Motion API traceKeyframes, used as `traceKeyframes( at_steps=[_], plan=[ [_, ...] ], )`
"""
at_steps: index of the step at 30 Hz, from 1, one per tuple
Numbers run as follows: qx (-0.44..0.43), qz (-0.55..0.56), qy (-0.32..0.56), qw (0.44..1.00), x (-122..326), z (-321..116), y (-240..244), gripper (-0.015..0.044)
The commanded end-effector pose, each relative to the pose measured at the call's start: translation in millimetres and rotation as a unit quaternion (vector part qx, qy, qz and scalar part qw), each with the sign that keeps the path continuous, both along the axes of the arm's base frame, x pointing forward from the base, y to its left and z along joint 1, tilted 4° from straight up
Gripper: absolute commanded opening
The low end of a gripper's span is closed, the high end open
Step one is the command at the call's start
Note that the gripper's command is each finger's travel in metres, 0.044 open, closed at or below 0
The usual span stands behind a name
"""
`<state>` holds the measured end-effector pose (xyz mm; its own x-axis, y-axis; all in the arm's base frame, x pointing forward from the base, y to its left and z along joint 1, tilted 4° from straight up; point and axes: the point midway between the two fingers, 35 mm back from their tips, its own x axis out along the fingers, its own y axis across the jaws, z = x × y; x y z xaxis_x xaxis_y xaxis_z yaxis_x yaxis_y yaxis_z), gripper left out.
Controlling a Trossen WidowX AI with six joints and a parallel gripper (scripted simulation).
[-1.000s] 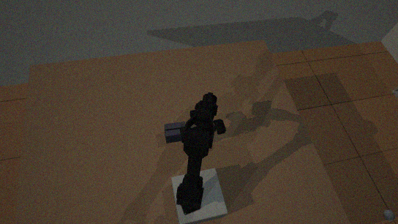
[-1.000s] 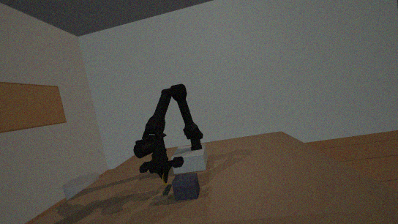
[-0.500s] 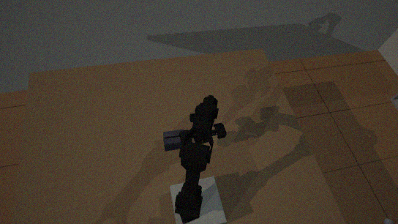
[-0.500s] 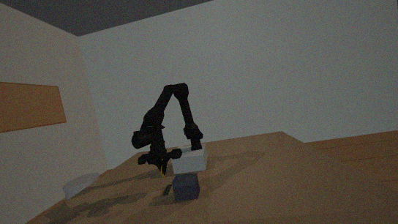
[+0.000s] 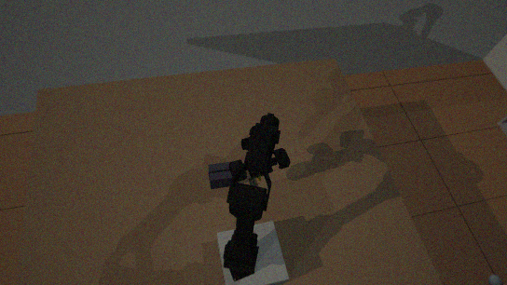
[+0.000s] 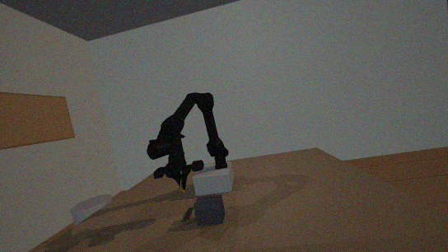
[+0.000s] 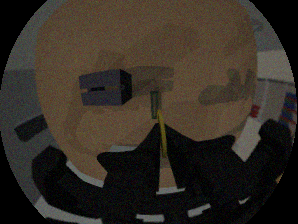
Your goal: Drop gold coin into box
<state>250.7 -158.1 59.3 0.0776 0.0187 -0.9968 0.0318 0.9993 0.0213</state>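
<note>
The gold coin (image 6: 183,189) (image 7: 163,137) is held on edge between the fingertips of my gripper (image 7: 159,125), which is shut on it. In the exterior view the coin hangs in the air above the dark-green holder (image 6: 188,213) (image 7: 154,106), which stands empty on the table. In the top view only a bit of yellow shows beside the arm. The closed grey box (image 5: 220,180) (image 6: 210,211) (image 7: 107,100) stands beside the holder, left of it in the wrist view. The dark slot (image 7: 97,89) in its lid shows there. The coin is higher than the box and to one side of it.
A white block (image 5: 272,253) (image 6: 214,183) is under the arm's base, behind the box in the exterior view. The wooden table top (image 5: 116,121) (image 6: 272,222) carries long shadows of the arm. A pale object (image 6: 88,209) shows beyond the table's left edge in the exterior view.
</note>
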Motion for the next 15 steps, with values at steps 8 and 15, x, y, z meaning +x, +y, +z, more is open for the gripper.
traceKeyframes(
  at_steps=[8,15],
  plan=[
    [-0.015,0.177,-0.006,0.984,-2.0,3.2,-1.0,0.0],
    [-0.024,0.292,-0.008,0.956,-3.3,3.2,-1.9,0.0]
  ],
)
